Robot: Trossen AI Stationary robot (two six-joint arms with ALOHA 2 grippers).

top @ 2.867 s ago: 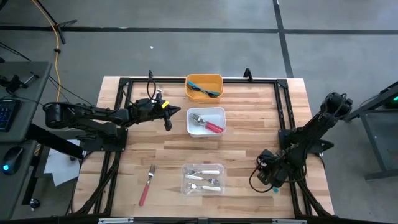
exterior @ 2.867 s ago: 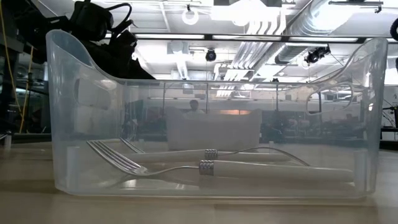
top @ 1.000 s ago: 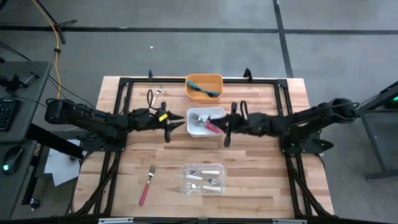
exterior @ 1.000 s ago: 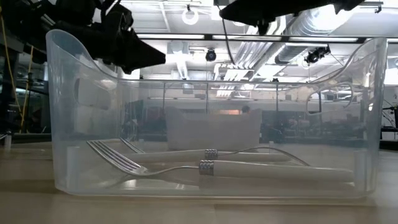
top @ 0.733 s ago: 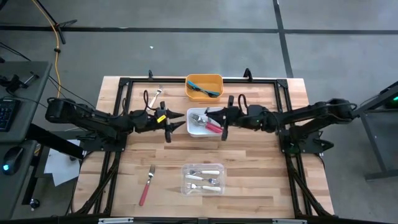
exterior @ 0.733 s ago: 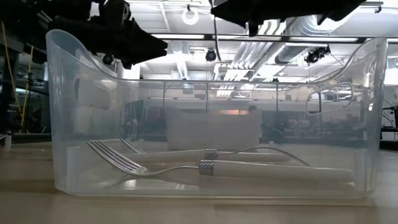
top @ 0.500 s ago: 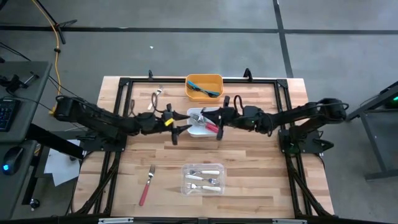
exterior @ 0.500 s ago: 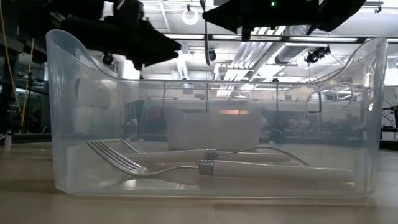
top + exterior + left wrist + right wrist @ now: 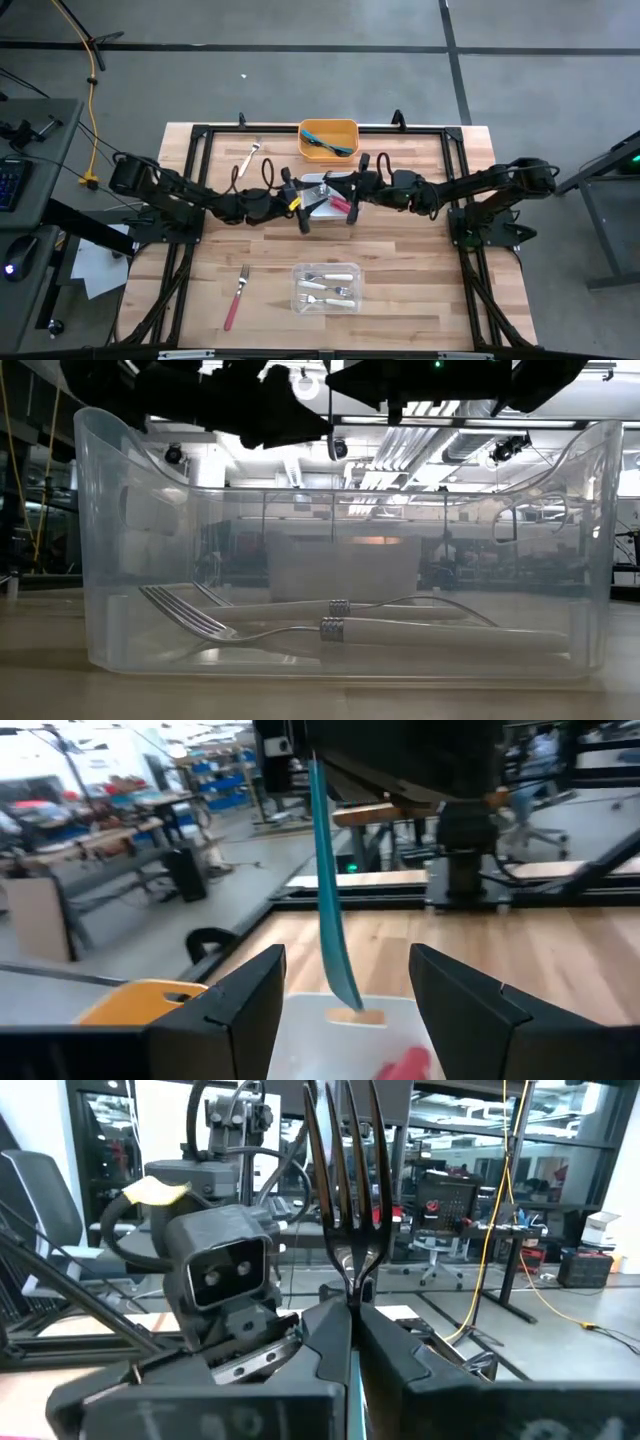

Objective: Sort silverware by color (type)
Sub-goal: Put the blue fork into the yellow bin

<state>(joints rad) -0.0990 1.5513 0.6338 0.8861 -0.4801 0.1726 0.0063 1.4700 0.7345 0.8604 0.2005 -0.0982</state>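
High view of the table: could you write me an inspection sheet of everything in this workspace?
Surface: wooden table, black frame rails.
Job's things: teal fork in right gripper; pink fork and another fork loose on table; more in bins.
Clutter: nothing seen besides orange bin, white bin, clear bin.
Grippers: left gripper open beside white bin; right gripper shut on teal fork above it.
Cables: yellow cable on floor.
Surroundings: grey floor, desk at left.
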